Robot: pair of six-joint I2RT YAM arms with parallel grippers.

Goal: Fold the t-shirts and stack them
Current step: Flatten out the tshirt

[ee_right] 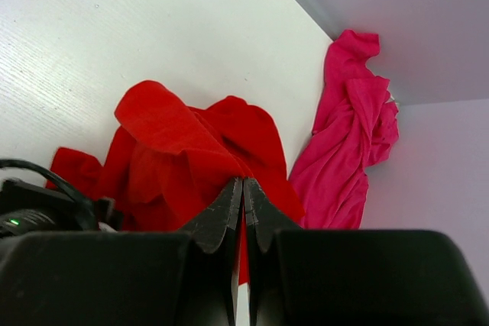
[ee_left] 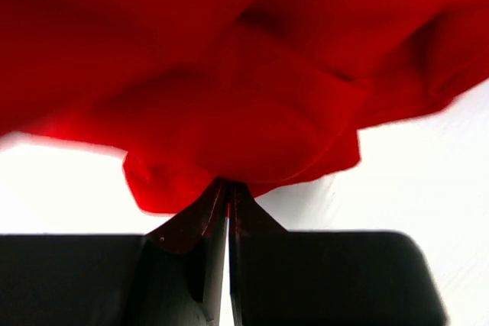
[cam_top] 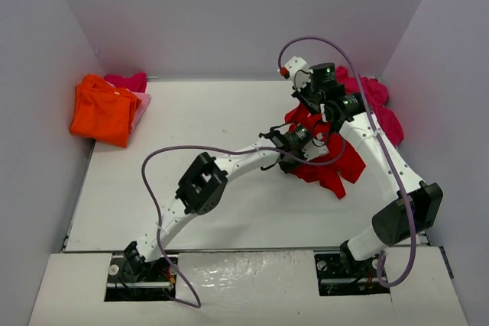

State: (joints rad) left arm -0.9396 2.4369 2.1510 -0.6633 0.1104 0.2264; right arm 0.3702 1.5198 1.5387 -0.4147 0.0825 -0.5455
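Observation:
The red t-shirt [cam_top: 341, 163] lies crumpled at the centre right of the table, partly lifted by my right gripper. My left gripper [cam_top: 296, 143] is shut on a fold of it; the left wrist view shows red cloth [ee_left: 267, 74] pinched at the jaw tips [ee_left: 228, 185] above the white table. My right gripper [cam_top: 317, 121] is shut on another fold of the red shirt [ee_right: 183, 150], the cloth caught between its tips [ee_right: 243, 182]. A folded orange t-shirt [cam_top: 103, 110] lies on a folded pink one [cam_top: 141, 104] at the back left. A crumpled magenta t-shirt [cam_top: 380, 104] lies at the back right and also shows in the right wrist view [ee_right: 348, 150].
White walls [cam_top: 229, 13] close in the table at the back and on both sides. Another bit of pink cloth [cam_top: 128, 80] sits behind the orange stack. A purple cable [cam_top: 157, 204] loops off the left arm above the table.

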